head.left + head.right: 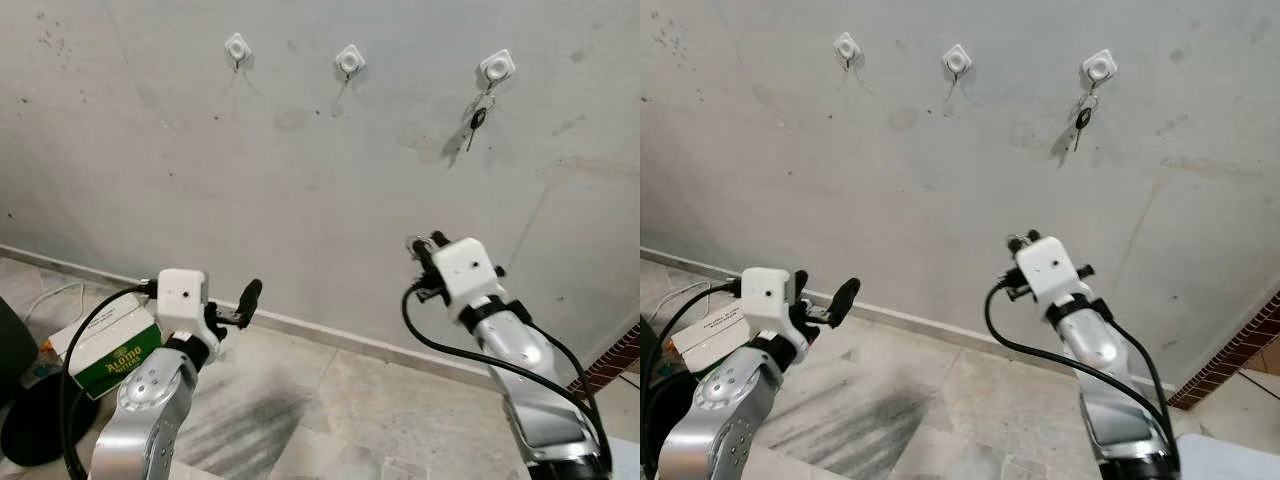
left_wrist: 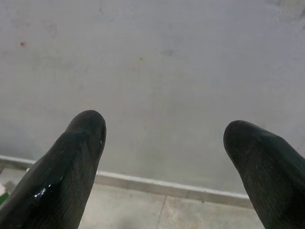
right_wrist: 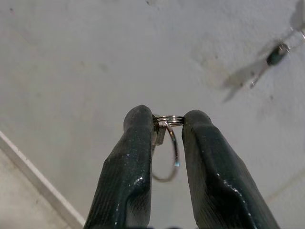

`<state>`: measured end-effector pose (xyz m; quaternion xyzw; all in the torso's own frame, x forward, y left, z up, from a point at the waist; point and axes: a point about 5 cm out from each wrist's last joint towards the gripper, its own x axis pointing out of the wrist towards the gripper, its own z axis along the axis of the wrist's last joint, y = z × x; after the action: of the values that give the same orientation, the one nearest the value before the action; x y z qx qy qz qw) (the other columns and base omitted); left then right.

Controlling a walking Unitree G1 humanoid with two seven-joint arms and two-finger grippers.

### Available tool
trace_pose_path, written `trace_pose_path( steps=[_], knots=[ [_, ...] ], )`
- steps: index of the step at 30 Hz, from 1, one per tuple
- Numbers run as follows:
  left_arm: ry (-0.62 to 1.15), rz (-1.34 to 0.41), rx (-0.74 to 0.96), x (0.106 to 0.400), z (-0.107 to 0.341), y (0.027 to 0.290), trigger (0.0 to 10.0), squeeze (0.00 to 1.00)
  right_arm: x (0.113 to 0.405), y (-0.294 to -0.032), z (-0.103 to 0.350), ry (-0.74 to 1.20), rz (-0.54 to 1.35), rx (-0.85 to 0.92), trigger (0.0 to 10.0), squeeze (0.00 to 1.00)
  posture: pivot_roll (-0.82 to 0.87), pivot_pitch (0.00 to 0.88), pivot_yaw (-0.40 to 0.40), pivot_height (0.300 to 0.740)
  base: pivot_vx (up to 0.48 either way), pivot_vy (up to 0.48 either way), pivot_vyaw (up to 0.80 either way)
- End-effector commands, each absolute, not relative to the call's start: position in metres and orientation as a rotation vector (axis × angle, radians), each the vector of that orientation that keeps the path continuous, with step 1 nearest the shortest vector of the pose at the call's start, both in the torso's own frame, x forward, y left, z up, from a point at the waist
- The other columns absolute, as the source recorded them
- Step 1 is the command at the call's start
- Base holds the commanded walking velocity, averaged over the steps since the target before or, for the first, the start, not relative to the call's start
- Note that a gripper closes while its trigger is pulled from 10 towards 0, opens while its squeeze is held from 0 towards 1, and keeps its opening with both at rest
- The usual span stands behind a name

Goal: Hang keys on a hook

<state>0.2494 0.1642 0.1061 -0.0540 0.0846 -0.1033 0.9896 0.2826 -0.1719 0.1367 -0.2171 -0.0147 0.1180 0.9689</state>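
Observation:
Three white hooks are fixed high on the grey wall: a left hook (image 1: 237,46), a middle hook (image 1: 349,60) and a right hook (image 1: 497,67). A set of keys (image 1: 478,117) hangs from the right hook and shows far off in the right wrist view (image 3: 276,52). My right gripper (image 1: 425,243) is raised toward the wall, well below the hooks, and is shut on a metal key ring (image 3: 174,151) pinched at its fingertips (image 3: 140,124). My left gripper (image 1: 823,290) is held low on the left, open and holding nothing (image 2: 164,138).
A green and white box (image 1: 110,350) lies on the floor at the left beside a black round object (image 1: 30,425) and a white cable (image 1: 50,295). A baseboard (image 1: 330,335) runs along the wall's foot. Brickwork (image 1: 612,362) stands at the far right.

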Motion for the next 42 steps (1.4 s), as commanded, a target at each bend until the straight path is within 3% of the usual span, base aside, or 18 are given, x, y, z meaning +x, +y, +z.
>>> trace_pose_path(
  steps=[1,18,42],
  knots=[
    [0.167,-0.205,-0.102,0.2481,0.1088,0.1681,10.0,0.0,0.2812,-0.1736,0.1426,-0.041,0.239,-0.43,10.0,0.0,0.0,0.0,0.029,0.74,0.0,0.0,0.0],
    [0.184,-0.221,-0.11,0.248,0.1091,0.1666,10.0,0.0,0.2739,-0.1726,0.1408,-0.005,0.236,-0.411,10.0,0.0,0.0,0.0,0.029,0.74,0.0,0.251,0.0],
    [0.186,-0.237,-0.116,0.252,0.1102,0.162,10.0,0.0,0.277,-0.1683,0.144,-0.011,0.234,-0.407,10.0,0.0,0.0,0.0,0.033,0.74,0.0,0.028,0.0]
  ],
)
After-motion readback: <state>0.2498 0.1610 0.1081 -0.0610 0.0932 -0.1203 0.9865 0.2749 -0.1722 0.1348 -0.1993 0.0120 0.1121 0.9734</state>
